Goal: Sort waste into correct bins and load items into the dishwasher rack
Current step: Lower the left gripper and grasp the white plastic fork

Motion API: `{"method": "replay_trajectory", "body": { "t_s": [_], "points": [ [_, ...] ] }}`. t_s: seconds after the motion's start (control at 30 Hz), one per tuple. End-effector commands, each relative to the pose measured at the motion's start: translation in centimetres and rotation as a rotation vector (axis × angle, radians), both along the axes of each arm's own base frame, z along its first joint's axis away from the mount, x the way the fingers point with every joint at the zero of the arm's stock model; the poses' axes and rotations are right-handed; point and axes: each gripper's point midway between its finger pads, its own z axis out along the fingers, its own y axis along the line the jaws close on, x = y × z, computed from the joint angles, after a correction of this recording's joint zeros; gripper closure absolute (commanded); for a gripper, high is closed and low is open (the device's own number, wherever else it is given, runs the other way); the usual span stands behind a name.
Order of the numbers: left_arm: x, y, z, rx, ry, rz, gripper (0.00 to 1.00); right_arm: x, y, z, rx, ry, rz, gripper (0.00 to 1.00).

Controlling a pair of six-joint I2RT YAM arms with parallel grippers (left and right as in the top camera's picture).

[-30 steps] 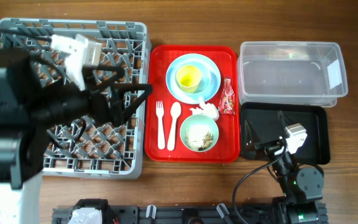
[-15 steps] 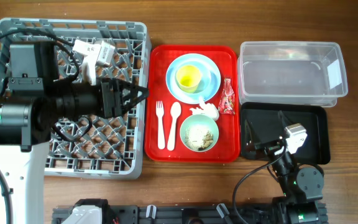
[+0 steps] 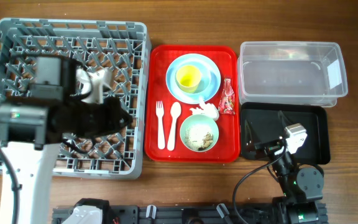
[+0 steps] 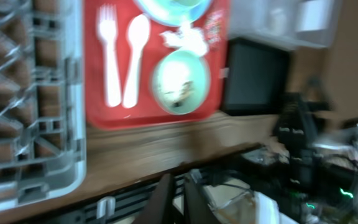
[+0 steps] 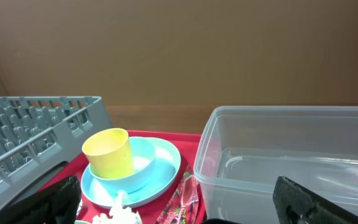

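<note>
My left gripper (image 3: 122, 118) hovers over the grey dishwasher rack (image 3: 17, 37), shut and holding nothing; its fingers (image 4: 164, 199) nearly touch. On the red tray (image 3: 229, 146) lie a white fork (image 3: 161, 124) and spoon (image 3: 173, 123), a pale green bowl (image 3: 199, 132) holding food scraps, a crumpled tissue (image 3: 207, 111) and a red wrapper (image 3: 227, 96). A yellow cup (image 5: 109, 152) sits in a light blue bowl on the blue plate (image 5: 160, 171). My right gripper (image 3: 265, 127) stands open above the black tray (image 3: 316, 134), beside the clear tub (image 3: 291, 71).
The red tray lies between the rack and the two bins. The clear tub stands behind the black tray at the right. Dark robot bases and cables run along the table's front edge (image 3: 185, 171).
The left arm has moved down over the rack and its gripper has gone from open to shut on nothing. The right arm has stayed still.
</note>
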Motion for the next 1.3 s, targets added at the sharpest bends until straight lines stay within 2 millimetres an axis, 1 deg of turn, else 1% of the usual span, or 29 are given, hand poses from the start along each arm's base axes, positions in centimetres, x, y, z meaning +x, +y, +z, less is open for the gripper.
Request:
{"method": "replay_trajectory", "body": {
  "t_s": [0.0,0.1,0.17,0.23,0.27,0.3,0.37,0.43,0.5,0.57,0.7,0.8,0.87,0.93,1.0,1.03,1.07,1.13,1.2,1.27],
  "points": [
    [-0.2,0.1,-3.1,0.148,0.046,0.11,0.96,0.0,0.1,0.1,0.005,-0.003,0.004,0.0],
    [-0.8,-2.5,-4.7,0.145,0.047,0.016,0.96,0.0,0.1,0.1,0.005,-0.003,0.004,0.0],
    [-1.5,-4.3,-6.2,0.151,0.046,-0.064,0.96,0.0,0.1,0.1,0.005,-0.003,0.004,0.0],
    [-1.8,-5.5,-7.6,0.156,0.05,-0.114,0.96,0.0,0.1,0.1,0.005,-0.003,0.004,0.0],
    [-1.8,-5.9,-8.2,0.156,0.049,-0.128,0.96,0.0,0.1,0.1,0.005,-0.003,0.004,0.0],
    [-1.3,-6.6,-9.5,0.164,0.04,-0.131,0.96,0.0,0.1,0.1,0.005,-0.003,0.004,0.0],
    [-0.6,-6.7,-11.1,0.195,0.044,-0.075,0.96,0.0,0.1,0.1,0.005,-0.003,0.004,0.0],
    [0.0,-6.6,-13.2,0.24,0.064,-0.003,0.96,0.0,0.1,0.1,0.005,-0.003,0.004,0.0],
    [0.3,-6.4,-14.7,0.277,0.079,0.044,0.96,0.0,0.1,0.1,0.005,-0.003,0.004,0.0],
    [0.7,-6.2,-16.6,0.33,0.105,0.106,0.96,0.0,0.1,0.1,0.005,-0.003,0.004,0.0],
    [1.2,-6.5,-19.0,0.423,0.101,0.094,0.96,0.0,0.1,0.1,0.005,-0.003,0.004,0.0],
    [2.4,-6.6,-20.3,0.495,0.042,0.092,0.96,0.0,0.1,0.1,0.005,-0.002,0.004,0.0],
    [3.8,-6.7,-21.2,0.556,-0.022,0.103,0.95,0.0,0.1,0.1,0.005,-0.003,0.004,0.0],
    [4.3,-6.6,-21.8,0.59,-0.045,0.107,0.95,0.0,0.1,0.1,0.005,-0.003,0.004,0.0],
    [4.4,-6.4,-22.3,0.612,-0.043,0.107,0.94,0.0,0.1,0.1,0.005,-0.003,0.004,0.01],
    [4.3,-6.4,-22.6,0.619,-0.037,0.105,0.93,0.0,0.1,0.1,0.005,-0.003,0.004,0.0],
    [4.4,-6.4,-22.7,0.623,-0.035,0.105,0.87,0.0,0.1,0.1,0.005,-0.003,0.004,0.0],
    [4.8,-6.3,-22.8,0.635,-0.056,0.115,0.81,0.0,0.1,0.1,0.005,-0.003,0.004,0.0],
    [5.6,-5.9,-22.9,0.662,-0.091,0.133,0.79,0.0,0.1,0.1,0.005,-0.003,0.004,0.0],
    [5.9,-5.9,-23.0,0.672,-0.1,0.138,0.78,0.0,0.1,0.1,0.005,-0.003,0.004,0.0]
  ]
}}
